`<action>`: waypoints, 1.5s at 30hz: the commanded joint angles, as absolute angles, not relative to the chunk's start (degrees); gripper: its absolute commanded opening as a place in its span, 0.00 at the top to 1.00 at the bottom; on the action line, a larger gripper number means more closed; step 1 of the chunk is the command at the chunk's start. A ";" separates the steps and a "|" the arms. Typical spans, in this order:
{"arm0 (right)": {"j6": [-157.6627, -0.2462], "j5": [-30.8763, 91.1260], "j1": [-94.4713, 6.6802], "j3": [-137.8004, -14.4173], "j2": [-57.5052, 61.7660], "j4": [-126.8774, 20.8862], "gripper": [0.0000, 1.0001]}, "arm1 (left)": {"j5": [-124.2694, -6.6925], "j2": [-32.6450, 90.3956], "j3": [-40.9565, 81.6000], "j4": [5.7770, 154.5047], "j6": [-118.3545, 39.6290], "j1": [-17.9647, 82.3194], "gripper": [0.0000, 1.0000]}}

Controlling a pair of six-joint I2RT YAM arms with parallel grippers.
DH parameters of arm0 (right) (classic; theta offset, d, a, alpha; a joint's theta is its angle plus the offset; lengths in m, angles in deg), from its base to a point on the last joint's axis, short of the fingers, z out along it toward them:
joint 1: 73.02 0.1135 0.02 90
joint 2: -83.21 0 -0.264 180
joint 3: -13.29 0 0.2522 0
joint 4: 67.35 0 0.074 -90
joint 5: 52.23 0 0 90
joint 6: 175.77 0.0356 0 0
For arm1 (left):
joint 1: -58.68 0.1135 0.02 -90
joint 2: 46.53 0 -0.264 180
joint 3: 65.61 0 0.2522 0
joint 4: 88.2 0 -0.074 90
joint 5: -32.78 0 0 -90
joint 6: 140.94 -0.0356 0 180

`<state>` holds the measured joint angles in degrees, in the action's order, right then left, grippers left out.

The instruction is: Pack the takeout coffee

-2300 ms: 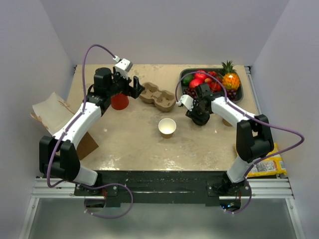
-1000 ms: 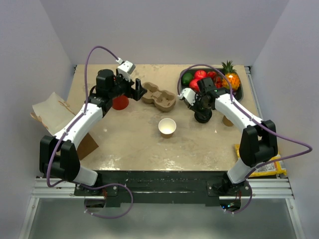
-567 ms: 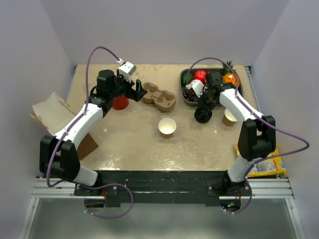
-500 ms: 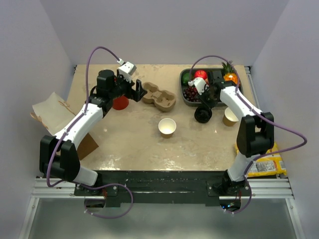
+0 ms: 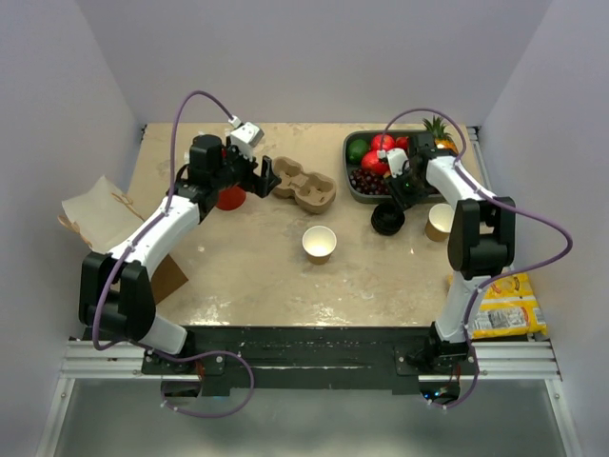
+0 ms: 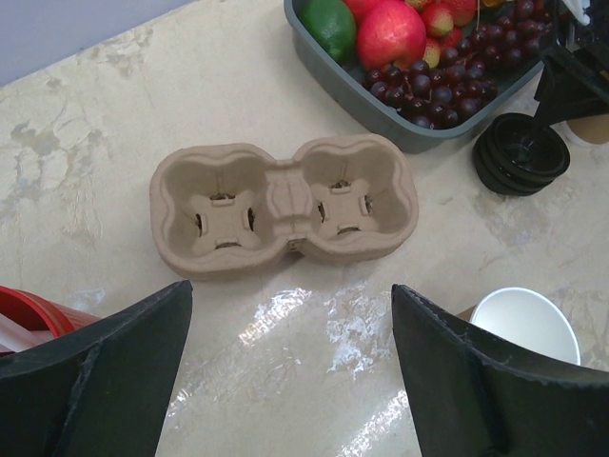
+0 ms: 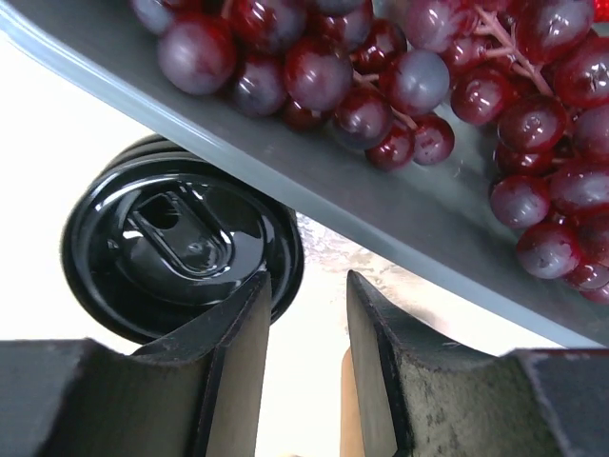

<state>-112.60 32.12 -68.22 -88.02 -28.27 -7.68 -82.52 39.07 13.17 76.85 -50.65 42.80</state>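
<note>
No capped cup shows in any view, so the takeout coffee is out of view. A stack of black lids [image 5: 385, 221] [image 6: 520, 152] [image 7: 181, 243] lies in front of the fruit tray. My right gripper [image 5: 400, 197] [image 7: 306, 281] hangs just behind the stack, at the tray's front wall, open and empty. A lidless tan cup [image 5: 439, 221] stands right of the lids. Another lidless cup [image 5: 319, 244] [image 6: 525, 324] stands mid-table. The pulp cup carrier [image 5: 303, 187] [image 6: 285, 205] lies empty. My left gripper [image 5: 269, 176] [image 6: 290, 288] is wide open beside its left end.
The grey fruit tray [image 5: 346, 157] [image 6: 419, 129] [image 7: 314, 181] holds grapes, apples and a pineapple at the back right. A red cup [image 5: 228, 198] [image 6: 24, 309] stands under the left arm. A brown paper bag [image 5: 95, 214] lies far left, a yellow packet [image 5: 509, 309] front right.
My right gripper has moved off the black lids, pulled back toward the fruit tray and closed a little. The tan cup on the right has come into full view. The left arm barely moved.
</note>
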 commanded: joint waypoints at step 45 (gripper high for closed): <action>-134.55 29.68 -57.20 -74.13 -13.91 -10.35 0.54 | -83.24 37.76 12.66 79.44 -51.65 42.07 0.11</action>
